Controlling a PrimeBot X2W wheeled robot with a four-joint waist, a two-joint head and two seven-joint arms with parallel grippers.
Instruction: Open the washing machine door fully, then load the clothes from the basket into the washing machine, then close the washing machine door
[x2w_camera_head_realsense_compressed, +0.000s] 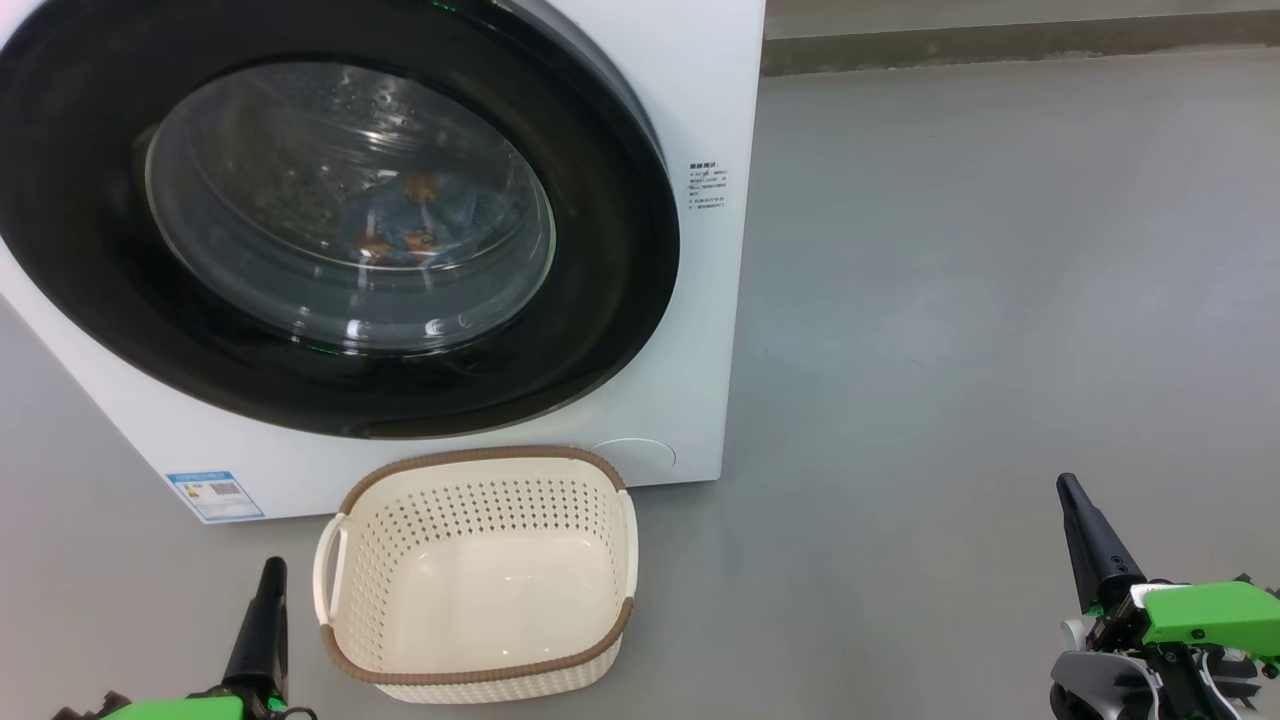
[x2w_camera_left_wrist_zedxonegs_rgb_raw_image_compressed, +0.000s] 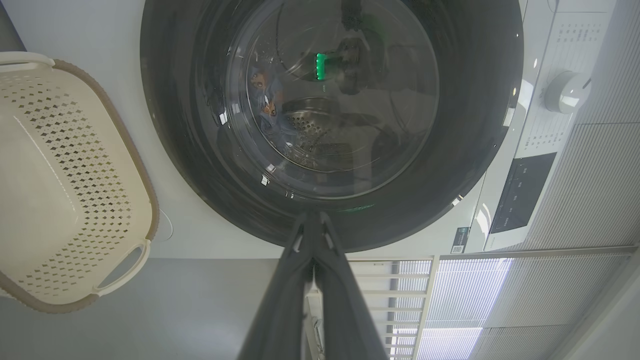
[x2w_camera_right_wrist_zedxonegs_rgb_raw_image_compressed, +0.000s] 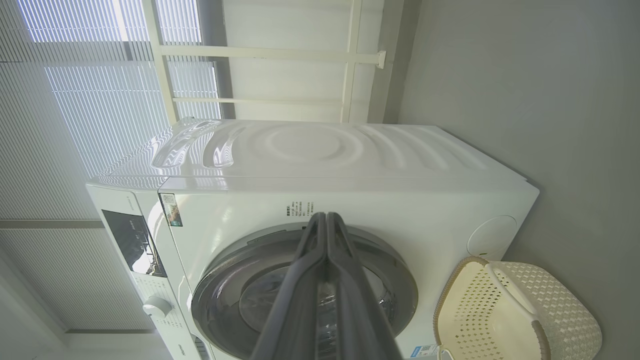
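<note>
I see the washing machine door (x2w_camera_head_realsense_compressed: 330, 215) shut on the washing machine (x2w_camera_head_realsense_compressed: 700, 120), the clothes (x2w_camera_head_realsense_compressed: 415, 225) behind its glass — the basket (x2w_camera_head_realsense_compressed: 480, 455) sits empty on the floor (x2w_camera_head_realsense_compressed: 950, 300) before it. Left jaws and right jaws are pressed together, holding nothing.

The left gripper (x2w_camera_head_realsense_compressed: 271, 575) sits low at the near left, its dark fingers pressed together and pointing away. The right gripper (x2w_camera_head_realsense_compressed: 1070, 492), at the near right, is likewise closed and empty, leaning slightly left.
</note>
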